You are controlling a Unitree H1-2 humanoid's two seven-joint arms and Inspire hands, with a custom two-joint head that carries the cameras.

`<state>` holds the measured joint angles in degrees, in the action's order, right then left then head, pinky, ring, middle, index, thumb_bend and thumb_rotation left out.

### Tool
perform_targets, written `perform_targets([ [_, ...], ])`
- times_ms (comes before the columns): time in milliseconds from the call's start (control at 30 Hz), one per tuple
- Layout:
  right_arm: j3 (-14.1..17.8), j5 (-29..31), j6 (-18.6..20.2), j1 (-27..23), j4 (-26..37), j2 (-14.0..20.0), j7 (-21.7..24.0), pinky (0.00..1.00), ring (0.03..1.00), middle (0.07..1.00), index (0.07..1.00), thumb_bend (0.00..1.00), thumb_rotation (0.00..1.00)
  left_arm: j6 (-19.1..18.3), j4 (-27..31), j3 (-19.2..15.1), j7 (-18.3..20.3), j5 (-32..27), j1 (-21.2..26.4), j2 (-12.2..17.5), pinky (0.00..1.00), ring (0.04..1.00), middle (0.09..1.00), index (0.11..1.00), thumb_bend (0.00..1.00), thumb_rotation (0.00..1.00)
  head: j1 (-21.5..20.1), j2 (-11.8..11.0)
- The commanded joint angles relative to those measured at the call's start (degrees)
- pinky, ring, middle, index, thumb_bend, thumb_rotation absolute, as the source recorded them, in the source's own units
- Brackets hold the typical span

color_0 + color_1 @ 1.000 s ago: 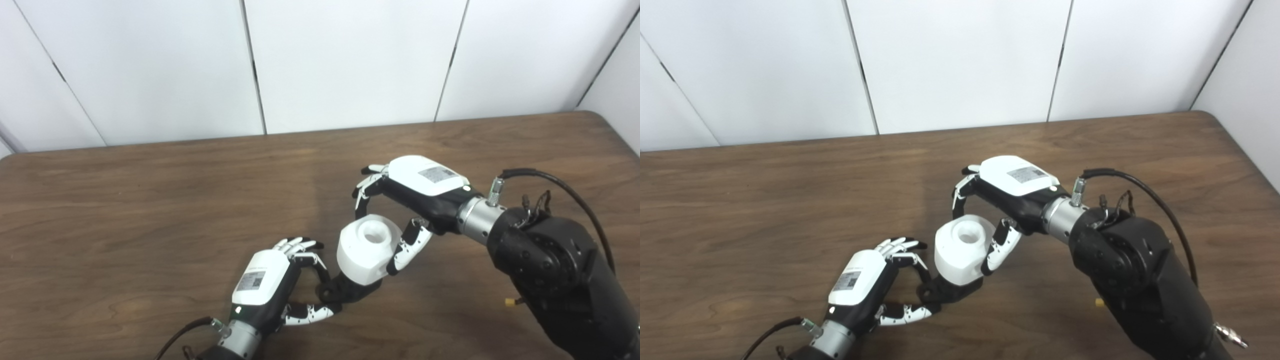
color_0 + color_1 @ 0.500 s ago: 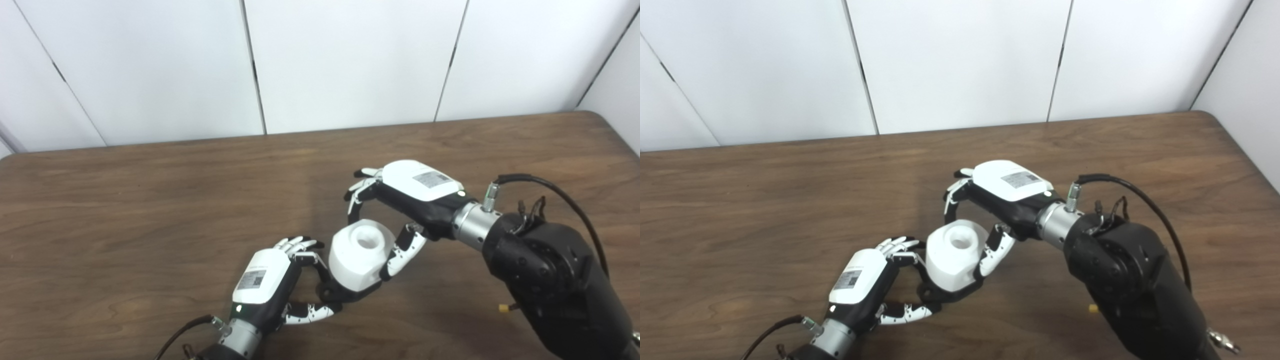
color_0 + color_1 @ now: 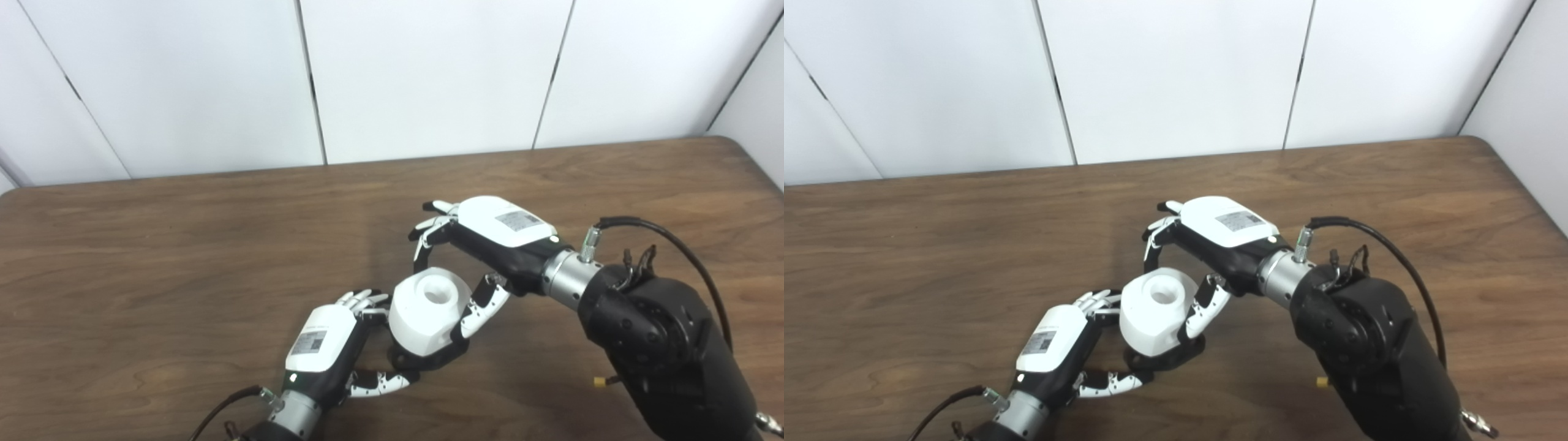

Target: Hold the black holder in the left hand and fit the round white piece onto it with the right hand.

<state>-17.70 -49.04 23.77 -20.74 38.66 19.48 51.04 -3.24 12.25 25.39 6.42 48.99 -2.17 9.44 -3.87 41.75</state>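
Right hand (image 3: 484,245) curled around white piece (image 3: 425,309), left around black holder.

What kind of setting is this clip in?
Probably a lab test cell: a bare wooden table against plain white wall panels, with only the holder and white piece.

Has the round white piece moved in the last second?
Yes. The round white piece, held in the right hand, has shifted left toward the left hand, judged against the wooden table's grain, now over the black holder.
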Motion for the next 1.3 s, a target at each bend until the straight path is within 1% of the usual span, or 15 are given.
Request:
perform_targets([
  [0,0.4,-0.5,-1.2,-1.3,0.6,-0.1,-1.3,0.96,0.972,0.834,0.483,0.53,0.14,-2.5,-2.8,0.6,3.0,0.7,-1.0,0.4,0.91,0.901,0.839,0.493,0.51,0.05,0.0,0.2],
  [233,0.0,-1.3,-1.7,-1.7,0.1,0.9,-0.2,0.95,0.960,0.818,0.482,0.53,0.14,-2.8,-2.4,0.5,3.5,0.4,-0.9,0.5,0.92,0.906,0.841,0.493,0.51,0.05,-0.4,0.4],
  [367,0.2,-1.3,-2.0,-1.6,0.3,1.2,-0.4,0.94,0.959,0.812,0.482,0.53,0.14,-2.7,-2.3,0.4,3.5,0.5,-1.0,0.5,0.91,0.904,0.839,0.492,0.51,0.05,-0.5,0.4],
  [567,-0.3,-2.0,-3.6,-2.6,1.1,1.9,0.2,0.91,0.947,0.802,0.481,0.53,0.14,-2.4,-2.3,0.4,3.2,0.5,-1.1,0.7,0.91,0.901,0.836,0.492,0.51,0.05,-0.7,0.5],
  [800,-0.9,-2.9,-4.0,-4.7,2.1,1.2,2.5,0.91,0.950,0.800,0.482,0.53,0.14,-2.4,-2.1,0.5,3.1,0.7,-1.2,0.6,0.90,0.898,0.833,0.492,0.51,0.05,-0.7,0.5],
  [1033,-1.4,-3.2,-3.0,-5.4,2.2,0.0,4.6,0.91,0.957,0.806,0.481,0.53,0.14,-2.8,-1.9,0.4,3.5,0.6,-1.1,0.5,0.91,0.902,0.837,0.492,0.51,0.05,-0.7,0.7],
  [1267,-1.3,-3.5,-3.5,-4.1,1.4,-1.3,3.9,0.91,0.950,0.804,0.481,0.53,0.14,-2.9,-1.6,0.4,3.7,0.7,-1.2,0.6,0.91,0.903,0.839,0.493,0.51,0.05,-0.7,0.8],
])
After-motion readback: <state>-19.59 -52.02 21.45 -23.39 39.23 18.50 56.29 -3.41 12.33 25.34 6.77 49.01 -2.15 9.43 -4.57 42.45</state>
